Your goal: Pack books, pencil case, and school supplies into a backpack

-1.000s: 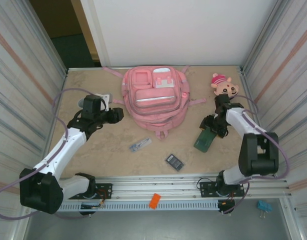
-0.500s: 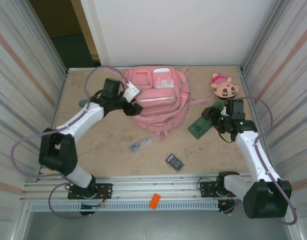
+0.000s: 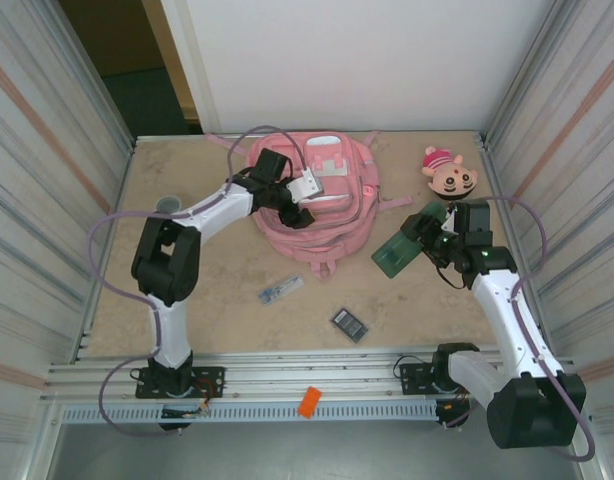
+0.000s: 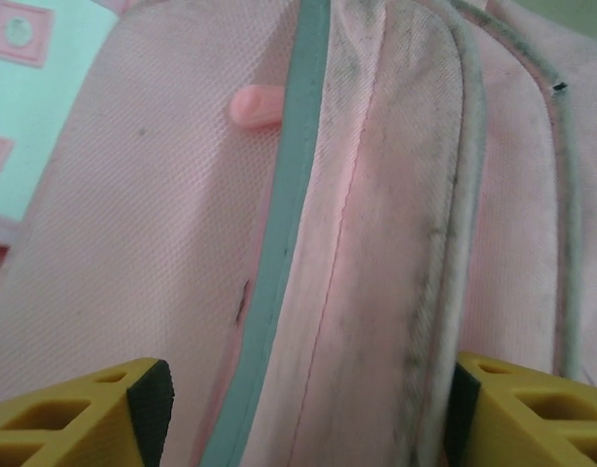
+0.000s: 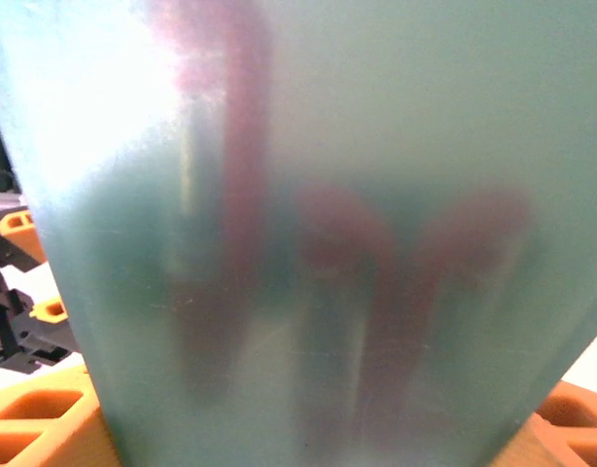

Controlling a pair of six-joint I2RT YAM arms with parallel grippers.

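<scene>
The pink backpack lies flat at the back middle of the table. My left gripper hovers low over its left side. Seen from the left wrist, the left gripper is open, its black pads spread either side of a pink fabric ridge and grey zip strip. My right gripper is shut on the dark green pencil case, held tilted above the table right of the backpack. The translucent case blocks the right wrist camera. A silvery-blue item and a dark calculator lie in front. The books are out of view.
A pink-hatted doll head lies at the back right, close behind my right arm. A grey cup sits near the left wall. An orange clip rests on the rail in front of the table. Corrugated walls close in both sides.
My left arm swung right from the table's left side onto the backpack, its jaws widening. My right arm lifted the pencil case almost straight up and is still moving slowly.
</scene>
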